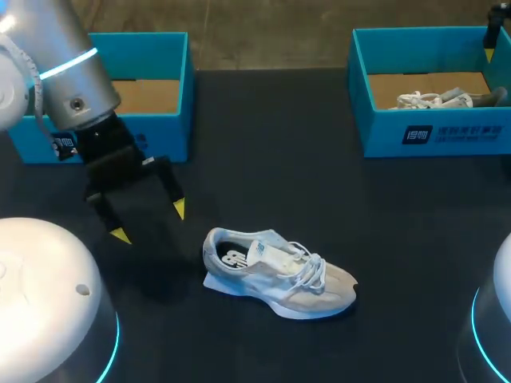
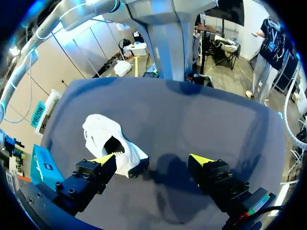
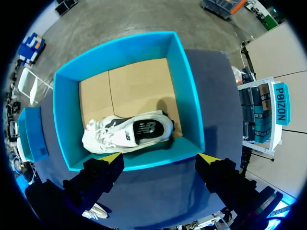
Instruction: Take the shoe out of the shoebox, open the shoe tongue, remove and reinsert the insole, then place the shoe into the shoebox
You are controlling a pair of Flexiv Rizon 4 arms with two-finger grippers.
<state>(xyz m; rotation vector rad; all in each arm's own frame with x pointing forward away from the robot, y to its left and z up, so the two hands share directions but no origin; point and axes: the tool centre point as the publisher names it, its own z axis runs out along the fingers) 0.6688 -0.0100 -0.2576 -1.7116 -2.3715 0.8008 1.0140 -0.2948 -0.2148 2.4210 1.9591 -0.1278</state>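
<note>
Currently two shoes, two shoeboxes and two sets of jaws are in sight on the dark desk [image 1: 319, 183].

The loose shoe [image 1: 279, 271] [image 2: 112, 148], white and pale grey, stands upright on its sole in the near middle of the desk, outside both boxes. Its heel points left and its toe right. Its laces are threaded and its mouth is open to the top, with a dark lining showing inside.

The boxed shoe [image 1: 435, 99] [image 3: 127, 133], also white, lies inside the right shoebox [image 1: 431, 136] [image 3: 187, 96] at the far right, close along that box's near wall, on a brown cardboard floor.

The left shoebox [image 1: 168, 140], the same blue, sits at the far left with only bare cardboard showing in the part not hidden by the left arm [image 1: 72, 72].

The left jaws hang over the desk just to the left of the loose shoe's heel. They are spread wide and hold nothing, and their yellow fingertips [image 1: 179, 209] [image 2: 201, 159] are apart from the shoe in the head view. In the left wrist view the shoe's heel sits just ahead of one finger, and I cannot tell whether it touches.

The right jaws hang above the right shoebox, looking down into it. They are likewise spread wide with nothing between the yellow fingertips [image 3: 112, 157], and they are clear of the boxed shoe
</note>
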